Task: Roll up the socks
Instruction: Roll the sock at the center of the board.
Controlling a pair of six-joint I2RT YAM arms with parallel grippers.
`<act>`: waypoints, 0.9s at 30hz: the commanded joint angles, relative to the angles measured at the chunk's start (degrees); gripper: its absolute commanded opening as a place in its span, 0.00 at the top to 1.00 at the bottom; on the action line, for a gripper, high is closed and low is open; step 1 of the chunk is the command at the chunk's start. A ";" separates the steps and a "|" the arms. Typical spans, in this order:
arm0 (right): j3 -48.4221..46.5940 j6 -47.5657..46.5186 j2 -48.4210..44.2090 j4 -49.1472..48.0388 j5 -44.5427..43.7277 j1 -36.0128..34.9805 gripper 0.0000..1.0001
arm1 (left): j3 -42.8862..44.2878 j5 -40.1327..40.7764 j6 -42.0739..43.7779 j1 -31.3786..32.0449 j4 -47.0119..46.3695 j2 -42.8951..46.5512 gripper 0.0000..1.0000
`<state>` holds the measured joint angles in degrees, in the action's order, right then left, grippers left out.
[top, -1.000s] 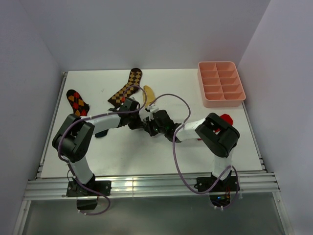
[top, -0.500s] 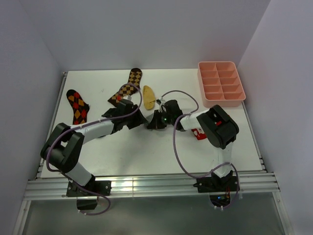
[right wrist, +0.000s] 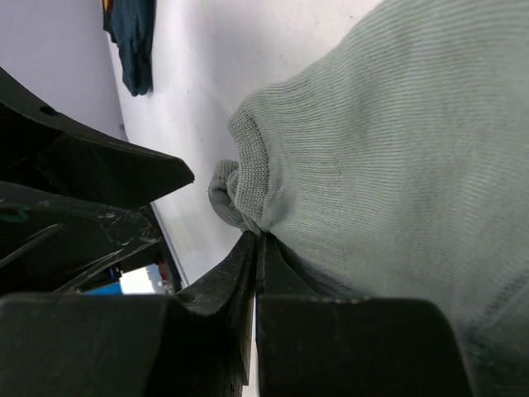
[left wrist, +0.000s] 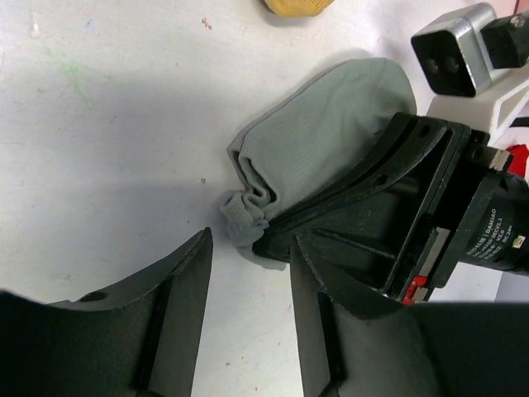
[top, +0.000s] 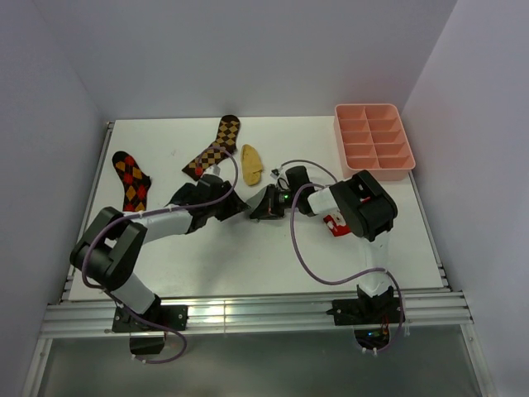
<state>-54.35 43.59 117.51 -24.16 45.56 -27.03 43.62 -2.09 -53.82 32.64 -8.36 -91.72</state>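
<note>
Step in hand: rolling the grey sock [left wrist: 331,132]; judged early, since only the cuff end is bunched and the rest lies flat on the desk [top: 248,256].
Grey sock, place: mid-desk, between the two hands, just near of the mustard sock [top: 251,163].
Right hand [right wrist: 258,248]: fingers pressed together, pinching the sock's edge just beside the bunched cuff; holds it down on the desk.
Left hand [left wrist: 248,306]: fingers parted to a middling gap, nothing between them; they stand just near of the cuff, apart from it.
Next move, judged: left hand needs to come forward over the bunched cuff, close on it and turn it over toward the toe, while the right hand keeps the fabric taut.
Risk, judged: thin cloth may slip from the pinch.
Top view only: the sock itself is partly in sight between the grippers; pink tray [top: 374,141] far right, checkered socks far left.
Left wrist view only: most of the sock's outline.
Right wrist view only: the pinch point, plus the navy sock [right wrist: 132,41] lying well apart.
</note>
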 commanded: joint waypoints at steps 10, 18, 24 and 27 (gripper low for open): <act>-1.47 4.66 2.19 0.26 1.90 1.71 0.97 | -0.99 -2.40 -2.52 -0.30 -7.37 -4.87 0.61; -1.81 4.57 2.98 0.87 1.81 1.89 0.96 | -0.99 -3.45 -2.78 -0.30 -9.74 -7.33 0.60; -2.08 4.04 3.16 1.93 1.28 1.80 0.96 | -0.55 -3.80 -3.04 -0.30 -10.36 -9.26 0.61; -1.99 3.87 3.07 2.10 1.02 1.80 0.95 | -0.11 -3.36 -3.04 -0.30 -9.83 -10.32 0.66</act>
<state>-55.16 48.40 119.13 -23.73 48.25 -25.74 42.98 -5.34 -56.88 32.45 -18.61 -100.29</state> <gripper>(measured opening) 0.052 0.355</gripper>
